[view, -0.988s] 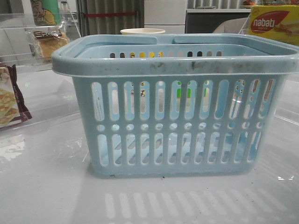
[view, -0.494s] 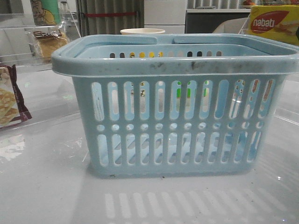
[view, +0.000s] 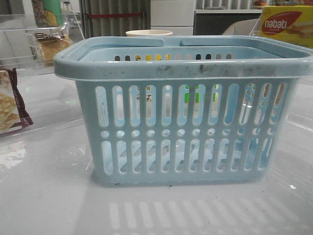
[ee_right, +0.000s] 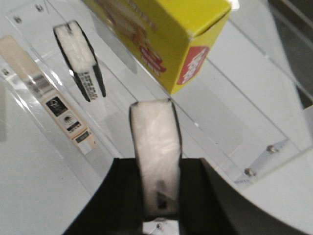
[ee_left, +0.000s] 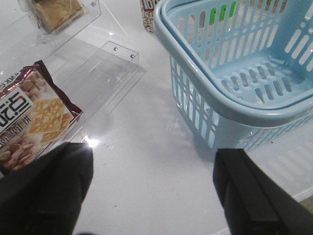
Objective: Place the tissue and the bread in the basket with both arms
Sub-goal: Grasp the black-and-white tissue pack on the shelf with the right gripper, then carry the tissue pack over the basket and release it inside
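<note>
While out of sight in the front frame, clenches the right tool [ee_right: 155,169] on the tissue [ee_right: 154,129], pack held edge-on between the dark fingers, over a clear shelf [ee_right: 215,122], near the yellow nabati box [ee_right: 161,34]. Spreads the left tool [ee_left: 151,164] wide, released, grasping nothing, above the white surface [ee_left: 146,122] between cracker packet [ee_left: 34,115] and basket [ee_left: 234,105]. Shows the basket [view: 181,63] at centre of the front frame and the bread [view: 49,44] at upper left, well apart from it.

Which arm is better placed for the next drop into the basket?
Right: its gripper already pinches the tissue. The left gripper is open and empty, the bread unpicked, the basket empty.
</note>
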Robot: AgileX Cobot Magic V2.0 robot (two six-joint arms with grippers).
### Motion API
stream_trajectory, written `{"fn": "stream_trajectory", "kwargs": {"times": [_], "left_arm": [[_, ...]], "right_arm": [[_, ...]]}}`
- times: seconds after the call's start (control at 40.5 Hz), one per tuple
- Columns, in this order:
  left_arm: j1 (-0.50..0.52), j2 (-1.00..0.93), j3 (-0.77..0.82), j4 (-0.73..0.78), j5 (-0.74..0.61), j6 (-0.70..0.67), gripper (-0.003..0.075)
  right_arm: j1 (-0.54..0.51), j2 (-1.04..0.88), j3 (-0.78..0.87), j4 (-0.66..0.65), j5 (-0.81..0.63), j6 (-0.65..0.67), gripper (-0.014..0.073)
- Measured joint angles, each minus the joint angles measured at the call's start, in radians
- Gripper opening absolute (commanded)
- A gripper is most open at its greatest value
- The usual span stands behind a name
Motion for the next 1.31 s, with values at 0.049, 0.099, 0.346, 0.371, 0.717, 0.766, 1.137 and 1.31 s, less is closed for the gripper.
{"fn": "stream_trajectory", "kwargs": {"times": [0.049, 0.099, 0.346, 0.371, 0.717, 0.766, 1.137, 1.31], "left_arm": [[0.000, 0.000, 0.000, 0.000, 0.000, 0.000, 0.0561], [0.000, 0.000, 0.000, 0.000, 0.000, 0.000, 0.0561], [0.000, 0.000, 0.000, 0.000, 0.000, 0.000, 0.0561], [0.000, 0.000, 0.000, 0.000, 0.000, 0.000, 0.0561], [0.000, 0.000, 0.000, 0.000, 0.000, 0.000, 0.0561], [0.000, 0.000, 0.000, 0.000, 0.000, 0.000, 0.0561], [0.000, 0.000, 0.000, 0.000, 0.000, 0.000, 0.0561], [0.000, 0.000, 0.000, 0.000, 0.000, 0.000, 0.0561]], "right_arm": [[0.016, -0.049, 0.000, 0.013, 0.023, 0.000, 0.0171], [0.037, -0.098, 0.002, 0.026, 0.038, 0.000, 0.0171], [0.231, -0.317, 0.139, 0.063, 0.035, 0.000, 0.0171], [0.257, -0.332, 0.161, 0.070, 0.030, 0.000, 0.0171], [0.565, -0.343, 0.377, 0.111, -0.113, 0.000, 0.0177], [0.599, -0.329, 0.393, 0.116, -0.138, 0.000, 0.0197], [0.661, -0.191, 0.406, 0.116, -0.246, 0.000, 0.0538], [0.661, -0.203, 0.406, 0.116, -0.233, 0.000, 0.0539]]}}
